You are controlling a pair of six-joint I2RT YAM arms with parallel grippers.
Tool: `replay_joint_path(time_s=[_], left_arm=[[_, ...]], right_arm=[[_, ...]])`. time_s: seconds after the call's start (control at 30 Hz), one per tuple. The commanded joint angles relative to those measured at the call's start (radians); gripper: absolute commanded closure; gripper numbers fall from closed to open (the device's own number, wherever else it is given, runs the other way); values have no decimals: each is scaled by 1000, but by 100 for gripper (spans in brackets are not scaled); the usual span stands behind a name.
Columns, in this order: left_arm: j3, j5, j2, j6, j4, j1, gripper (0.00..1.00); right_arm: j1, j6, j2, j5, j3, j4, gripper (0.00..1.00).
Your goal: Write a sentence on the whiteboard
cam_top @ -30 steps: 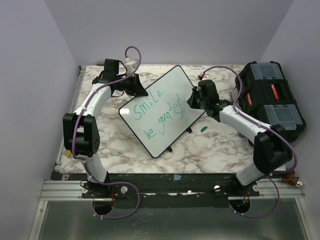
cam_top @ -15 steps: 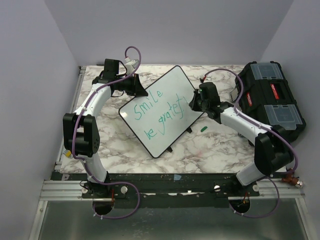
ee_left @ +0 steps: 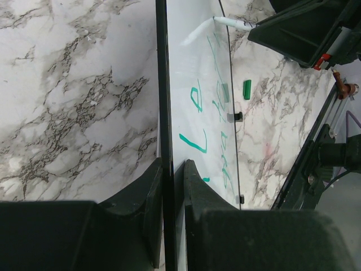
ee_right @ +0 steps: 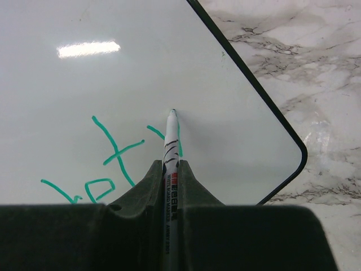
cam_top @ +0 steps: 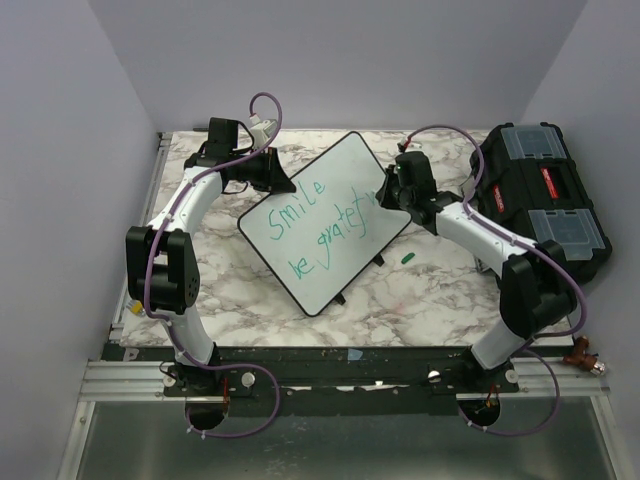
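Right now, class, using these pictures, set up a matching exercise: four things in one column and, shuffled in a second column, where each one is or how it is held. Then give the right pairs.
Column one
1. whiteboard
2. marker
3. toolbox
4. small green piece

Column two
A. lying loose on the table, just right of the board
B. pinched between the right jaws, tip toward the board
C. black, standing at the table's right side
D. its edge clamped between the left jaws

Pairs: 1-D, 2-B, 3-C, 4-A
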Motion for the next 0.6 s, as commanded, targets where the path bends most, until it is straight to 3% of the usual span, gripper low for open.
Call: replay_joint_path(time_s=[0.0,0.57], left_arm=[[4,-33,-30,114,41,-6,100],[1,-32,-33,114,39,-6,100]], right_arm=[[2,0,43,-9,34,-31,99],[2,-1,-1,-37,-29,-38,99]])
